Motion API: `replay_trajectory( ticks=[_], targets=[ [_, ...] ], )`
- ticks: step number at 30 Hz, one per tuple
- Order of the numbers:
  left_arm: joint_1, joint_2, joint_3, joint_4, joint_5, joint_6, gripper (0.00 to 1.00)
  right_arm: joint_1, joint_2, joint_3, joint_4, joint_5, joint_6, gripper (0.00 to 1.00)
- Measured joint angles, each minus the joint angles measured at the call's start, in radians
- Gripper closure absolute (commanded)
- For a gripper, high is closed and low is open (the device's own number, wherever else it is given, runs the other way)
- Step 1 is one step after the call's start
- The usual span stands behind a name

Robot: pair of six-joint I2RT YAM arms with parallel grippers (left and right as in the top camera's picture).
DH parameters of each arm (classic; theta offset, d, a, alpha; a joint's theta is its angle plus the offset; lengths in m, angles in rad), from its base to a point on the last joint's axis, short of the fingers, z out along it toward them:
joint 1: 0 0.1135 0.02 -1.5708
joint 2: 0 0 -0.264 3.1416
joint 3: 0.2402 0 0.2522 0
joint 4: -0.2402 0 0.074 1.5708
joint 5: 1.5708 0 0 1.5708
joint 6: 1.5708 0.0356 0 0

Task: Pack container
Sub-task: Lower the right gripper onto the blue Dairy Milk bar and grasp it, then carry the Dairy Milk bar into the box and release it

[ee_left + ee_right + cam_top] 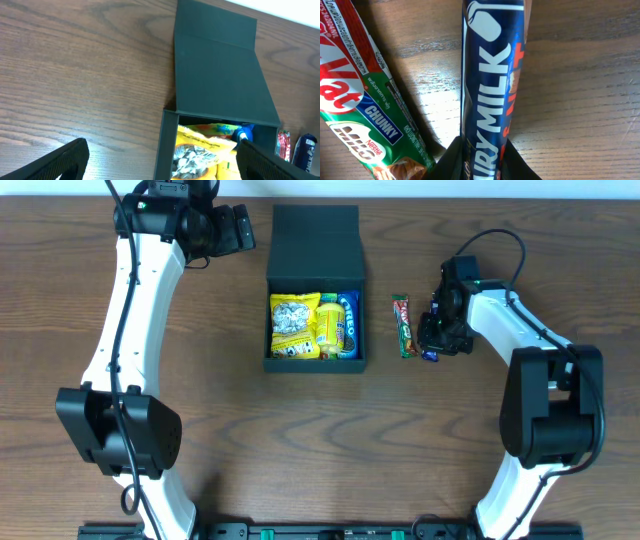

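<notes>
My right fingers (449,162) pinch near the middle of the long glossy blue Dairy Milk bar (487,75); my left fingers (55,162) are wide open and empty. Dark green matte cardboard container (314,365) sits open mid desk (230,430), nearly full. Risk: mid-bar grip on a slick wrapper, so the bar may slip.

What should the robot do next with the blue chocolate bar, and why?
Probably lift the blue chocolate bar: the right gripper hugs both its sides, it lies on the table, and the box stands open nearby.
</notes>
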Motion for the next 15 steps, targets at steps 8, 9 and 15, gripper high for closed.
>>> replay_trajectory(
  ticks=[8,9,15],
  targets=[
    [0.000,0.000,0.000,0.000,0.000,0.001,0.05,0.014,0.011,0.220,-0.176,-0.030,0.000,0.98],
    [0.000,0.000,0.000,0.000,0.000,0.001,0.05,0.022,0.011,0.259,-0.197,-0.031,0.000,0.98],
    [0.000,0.000,0.000,-0.001,0.000,0.003,0.05,0.136,0.011,0.443,-0.270,-0.035,0.000,0.99]
  ],
)
